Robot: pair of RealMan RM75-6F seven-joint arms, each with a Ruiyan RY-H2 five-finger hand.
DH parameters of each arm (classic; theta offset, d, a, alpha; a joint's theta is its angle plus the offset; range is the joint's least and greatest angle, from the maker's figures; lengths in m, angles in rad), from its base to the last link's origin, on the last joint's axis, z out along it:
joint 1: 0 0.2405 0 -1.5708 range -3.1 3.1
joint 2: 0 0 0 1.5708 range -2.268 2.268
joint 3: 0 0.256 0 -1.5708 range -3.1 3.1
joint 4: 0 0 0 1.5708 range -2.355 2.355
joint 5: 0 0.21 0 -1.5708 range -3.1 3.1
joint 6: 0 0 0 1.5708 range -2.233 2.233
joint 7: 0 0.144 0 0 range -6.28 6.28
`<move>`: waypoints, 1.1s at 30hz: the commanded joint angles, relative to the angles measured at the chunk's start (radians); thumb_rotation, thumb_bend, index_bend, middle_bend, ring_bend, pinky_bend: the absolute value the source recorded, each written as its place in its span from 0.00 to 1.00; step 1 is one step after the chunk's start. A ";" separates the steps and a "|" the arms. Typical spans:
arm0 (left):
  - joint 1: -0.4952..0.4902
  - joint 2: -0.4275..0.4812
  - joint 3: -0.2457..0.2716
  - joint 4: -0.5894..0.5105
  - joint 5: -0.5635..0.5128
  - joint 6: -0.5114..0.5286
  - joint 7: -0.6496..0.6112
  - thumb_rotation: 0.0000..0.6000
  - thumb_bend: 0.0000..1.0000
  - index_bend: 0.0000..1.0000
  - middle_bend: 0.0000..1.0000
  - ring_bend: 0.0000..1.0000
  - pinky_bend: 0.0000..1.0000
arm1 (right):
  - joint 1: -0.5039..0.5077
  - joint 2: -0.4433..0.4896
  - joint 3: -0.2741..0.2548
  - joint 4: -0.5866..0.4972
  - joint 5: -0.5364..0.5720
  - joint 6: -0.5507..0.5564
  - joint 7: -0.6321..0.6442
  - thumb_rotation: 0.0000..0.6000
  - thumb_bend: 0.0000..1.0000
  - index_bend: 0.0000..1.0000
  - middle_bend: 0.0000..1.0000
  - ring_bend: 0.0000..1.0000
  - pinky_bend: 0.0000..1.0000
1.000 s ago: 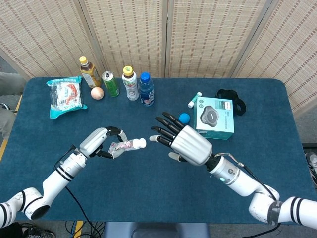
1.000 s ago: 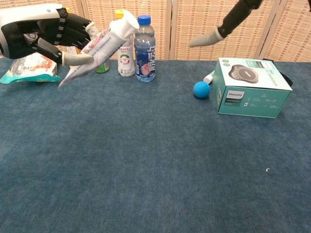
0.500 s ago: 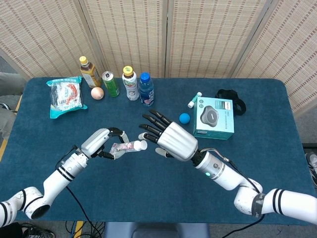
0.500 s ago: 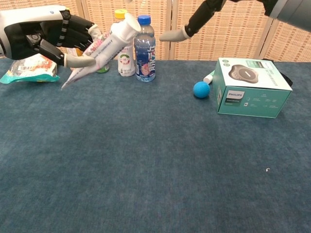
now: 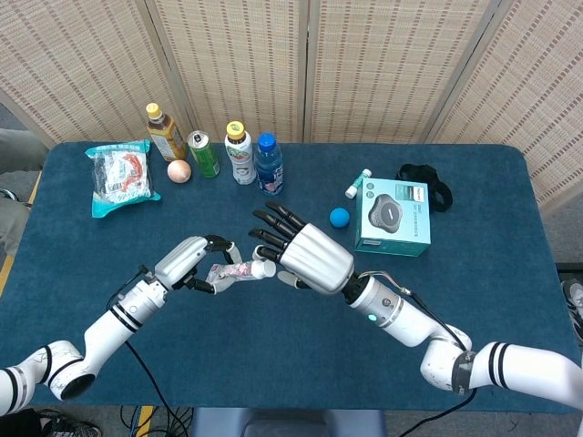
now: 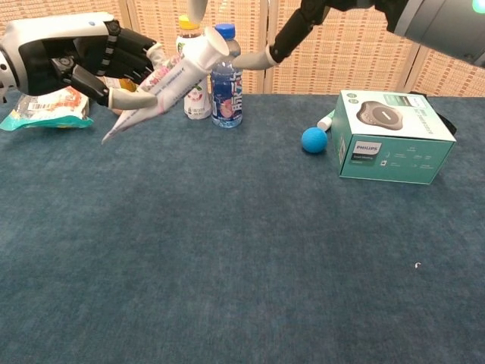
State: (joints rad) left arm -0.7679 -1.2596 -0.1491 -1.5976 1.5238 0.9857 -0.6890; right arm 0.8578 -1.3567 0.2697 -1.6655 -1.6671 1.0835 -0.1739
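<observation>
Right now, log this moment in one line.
left hand: holds tube | right hand: open, at tube cap | bottles: behind

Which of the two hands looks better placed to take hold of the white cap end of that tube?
Probably the right hand: its fingers are spread and empty, right at the capped end of the tube. The left hand already grips the tube's other end above the table.

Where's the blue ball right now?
The blue ball lies on the table right of centre in the head view, just left of the teal box, near a small white tube.
</observation>
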 commanded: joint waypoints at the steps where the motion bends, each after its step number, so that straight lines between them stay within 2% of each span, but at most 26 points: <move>1: -0.002 0.000 0.002 -0.002 -0.002 -0.003 0.002 1.00 0.33 0.66 0.64 0.43 0.25 | 0.003 -0.002 -0.003 0.002 0.004 0.001 -0.001 1.00 0.15 0.43 0.28 0.01 0.06; 24: -0.021 0.009 0.007 -0.019 -0.018 -0.029 0.012 1.00 0.33 0.66 0.64 0.43 0.25 | 0.031 -0.023 -0.025 0.020 0.031 0.005 -0.011 1.00 0.15 0.47 0.29 0.02 0.06; 33: -0.028 0.005 0.009 -0.017 -0.020 -0.038 0.009 1.00 0.33 0.66 0.64 0.43 0.25 | 0.043 -0.042 -0.025 0.035 0.032 0.017 -0.009 1.00 0.15 0.53 0.32 0.04 0.08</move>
State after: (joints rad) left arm -0.7963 -1.2546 -0.1405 -1.6146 1.5035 0.9475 -0.6803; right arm 0.9000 -1.3983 0.2444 -1.6312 -1.6356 1.1003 -0.1828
